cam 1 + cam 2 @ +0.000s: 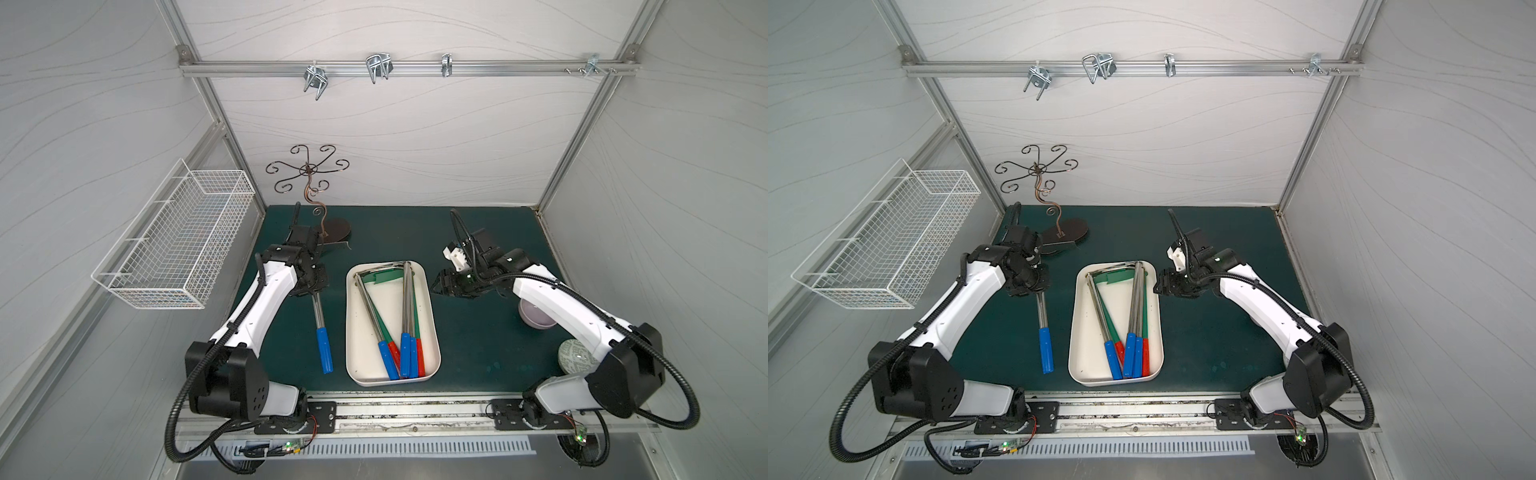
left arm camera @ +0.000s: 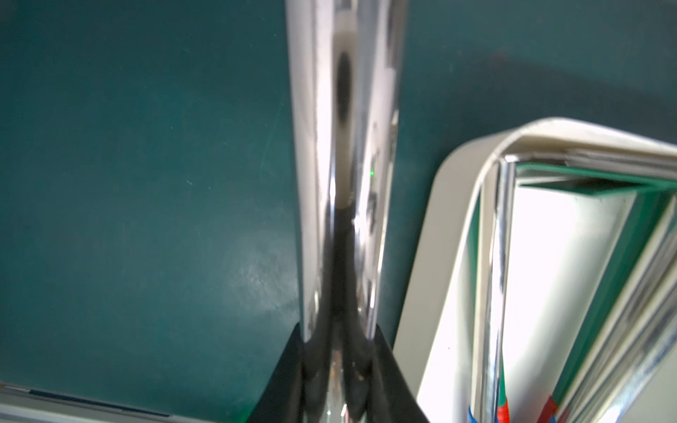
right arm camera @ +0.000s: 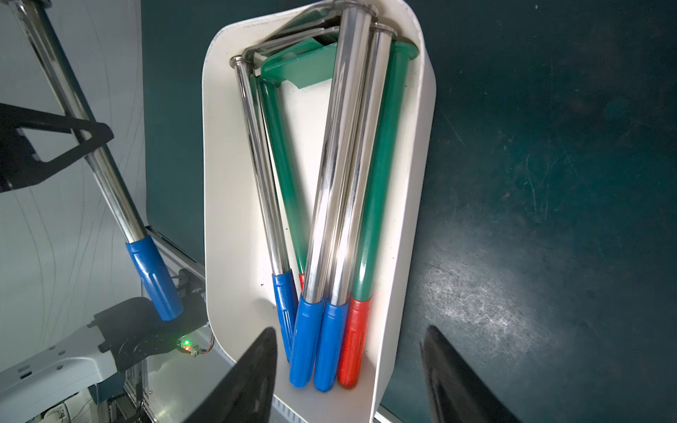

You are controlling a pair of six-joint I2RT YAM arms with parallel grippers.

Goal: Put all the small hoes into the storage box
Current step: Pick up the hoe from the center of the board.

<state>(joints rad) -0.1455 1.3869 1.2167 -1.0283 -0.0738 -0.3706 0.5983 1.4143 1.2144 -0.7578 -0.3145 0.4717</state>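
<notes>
- The small hoe (image 1: 321, 332) is being held up above the green mat (image 1: 478, 340), just beside the storage box (image 1: 363, 345) on the left arm's side. It is roughly parallel to the box's long wall, with its blue grip pointing toward the robot's base.
- It is being judged stiff and fairly light, with most of its weight at the head end. The polished chrome shaft is likely to be slippery, so a firm pinch is being called for.
- The shaft is being pinched between the narrow jaws of the left gripper (image 2: 339, 340), well up from the blue grip. The head is being hidden under the wrist in both top views.
- The left arm is being stretched forward, with its wrist bent down over the shaft. The hoe is clear of the mat.
- The right gripper (image 1: 436, 286) is being held half open and empty, just beside the box's right wall near its far end.
</notes>
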